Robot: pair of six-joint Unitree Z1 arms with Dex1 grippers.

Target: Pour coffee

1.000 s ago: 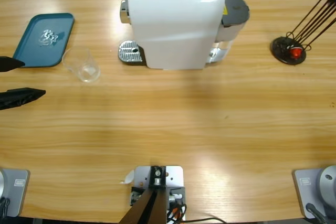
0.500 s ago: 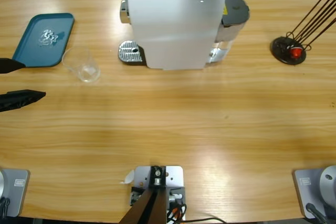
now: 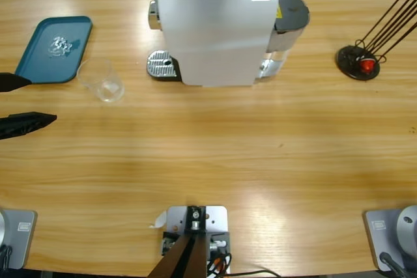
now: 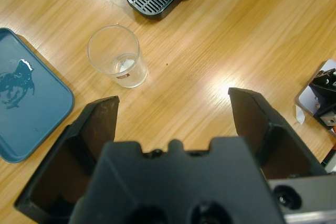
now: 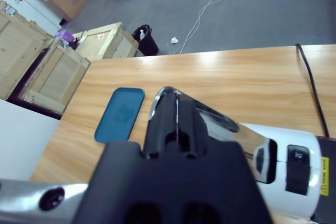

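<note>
Left gripper [image 4: 173, 111] jaws spread wide, empty, near upright tumbler [image 4: 116, 56]; right gripper state unclear.

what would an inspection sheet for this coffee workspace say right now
surface: long wooden table, no spills seen
job's things: white coffee machine, its metal drip grille bare; clear glass tumbler upright beside the grille, not on it; coffee not made out
clutter: teal plastic tray holding a small clear puddle; black wire stand
grippers: left pincer open, short of the tumbler; right pincer shut at the machine's chrome lever, grip unclear
cables: white cable on the floor; black cable on the table
surroundings: wooden crates
</note>
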